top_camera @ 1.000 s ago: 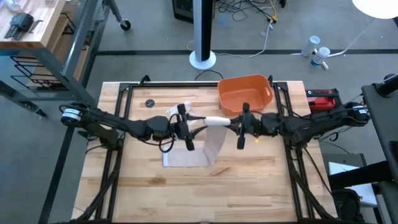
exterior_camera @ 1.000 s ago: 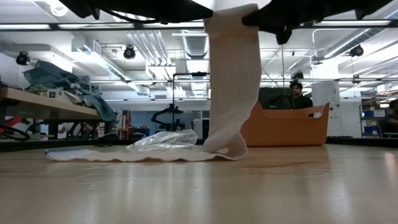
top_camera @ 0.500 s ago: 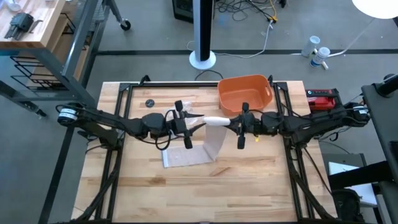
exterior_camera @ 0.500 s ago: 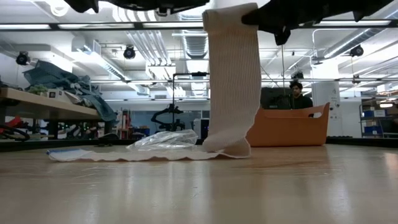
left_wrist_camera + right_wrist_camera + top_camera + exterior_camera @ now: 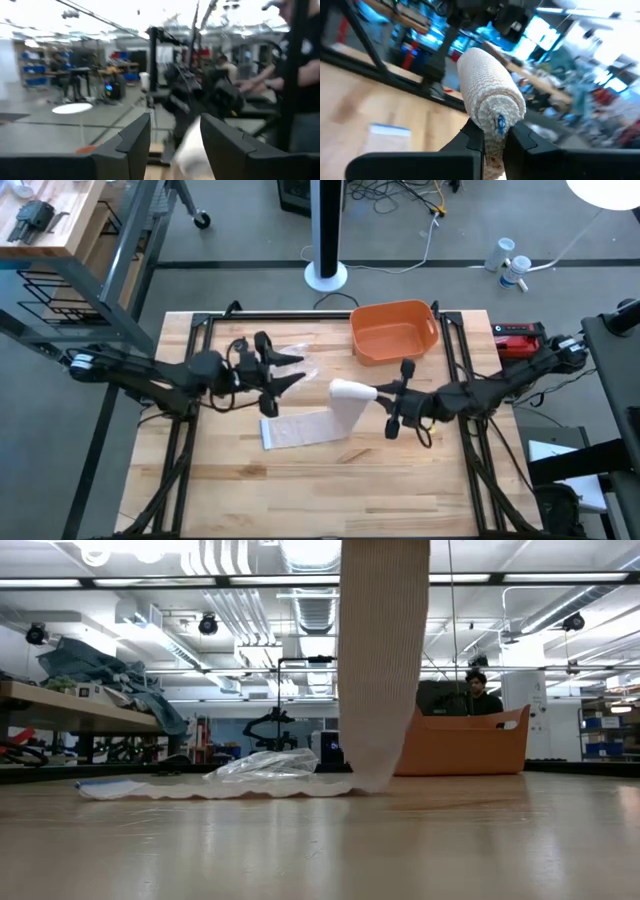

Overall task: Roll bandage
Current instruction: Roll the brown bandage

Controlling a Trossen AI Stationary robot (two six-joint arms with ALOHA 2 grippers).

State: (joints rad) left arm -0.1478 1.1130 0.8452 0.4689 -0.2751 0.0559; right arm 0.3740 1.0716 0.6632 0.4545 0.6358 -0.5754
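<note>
Off-white bandage (image 5: 340, 408) roll sits pinched in the right gripper (image 5: 490, 131), left gripper (image 5: 285, 367) apparently apart and empty; hanging tail may unwind or drag.

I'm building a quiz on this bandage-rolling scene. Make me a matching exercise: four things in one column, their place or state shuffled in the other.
Things:
1. bandage
2. orange tub
3. left end effector
4. right end effector

States:
A. open, holding nothing
B. shut on the roll end
C. hangs from its roll, tail flat on the table
D. at the table's far edge

Pairs: 1-C, 2-D, 3-A, 4-B
</note>
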